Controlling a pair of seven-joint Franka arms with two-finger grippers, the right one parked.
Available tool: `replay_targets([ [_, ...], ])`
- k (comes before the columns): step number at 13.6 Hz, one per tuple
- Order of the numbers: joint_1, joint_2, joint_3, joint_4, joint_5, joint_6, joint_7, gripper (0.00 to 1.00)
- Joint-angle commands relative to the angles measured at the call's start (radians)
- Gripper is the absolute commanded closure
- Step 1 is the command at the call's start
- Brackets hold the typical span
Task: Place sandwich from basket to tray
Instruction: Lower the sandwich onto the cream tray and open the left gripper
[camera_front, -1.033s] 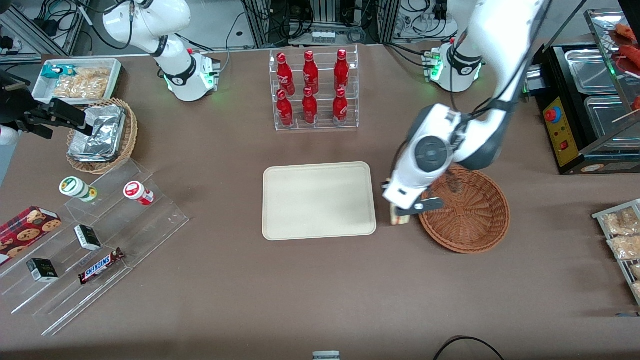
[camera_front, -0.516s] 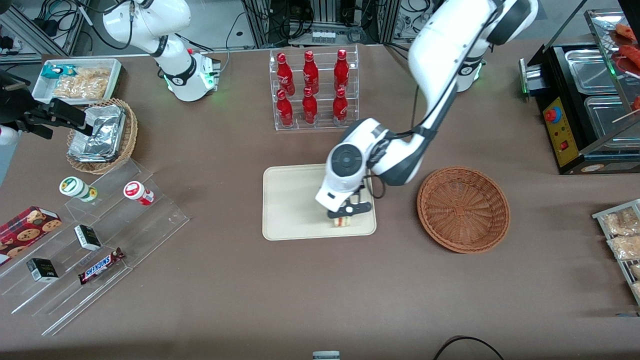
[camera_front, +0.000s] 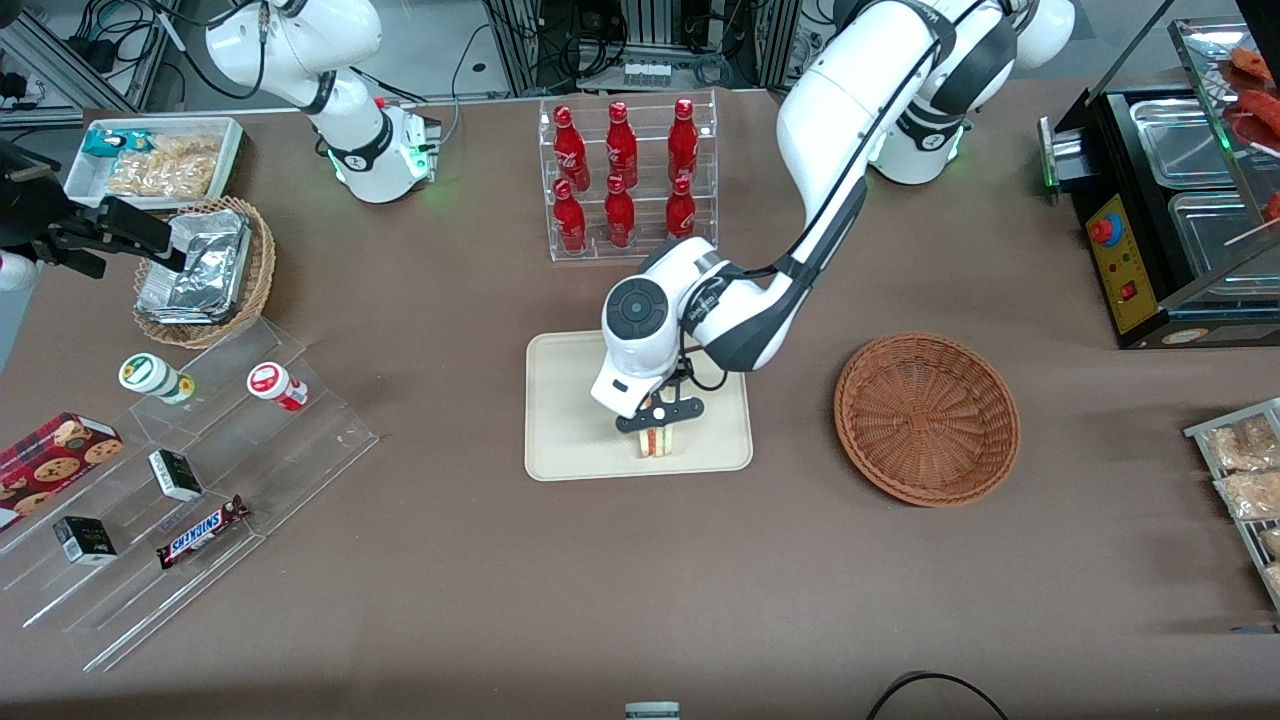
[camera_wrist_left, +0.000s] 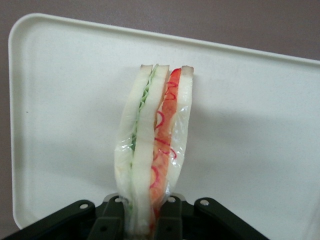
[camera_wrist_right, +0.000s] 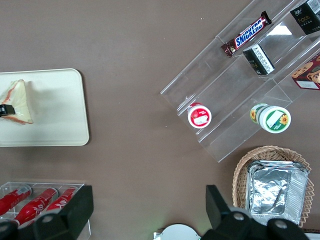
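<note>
Sandwich (camera_front: 656, 441): I see it standing on edge over the part of the tray nearest the front camera, its cut edge with red and green layers facing that camera; I cannot tell whether it touches the tray floor. In the wrist view the wedge (camera_wrist_left: 152, 145) is wrapped in clear film.
Gripper (camera_front: 659, 415): directly above the sandwich, its fingers (camera_wrist_left: 169, 220) pinched narrow on the wedge's upper end, one on each bread face.
Tray (camera_front: 560, 400): I see nothing else on it.
Basket (camera_front: 927, 417): beside the tray toward the working arm's end of the table, apart from it, nothing in it.
Bottle rack (camera_front: 628, 180): farther from the front camera than the tray, holding red bottles.
</note>
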Motion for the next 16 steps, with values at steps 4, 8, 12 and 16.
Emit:
replay_targets([
  [4, -0.037, 0.022, 0.011, 0.037, 0.023, -0.014, -0.07, 0.8],
  [8, -0.035, 0.0, 0.014, 0.04, 0.026, -0.012, -0.084, 0.0],
  [12, -0.017, -0.066, 0.054, 0.026, 0.032, -0.022, -0.062, 0.0],
  [16, 0.006, -0.176, 0.121, -0.038, 0.026, -0.125, -0.001, 0.0],
])
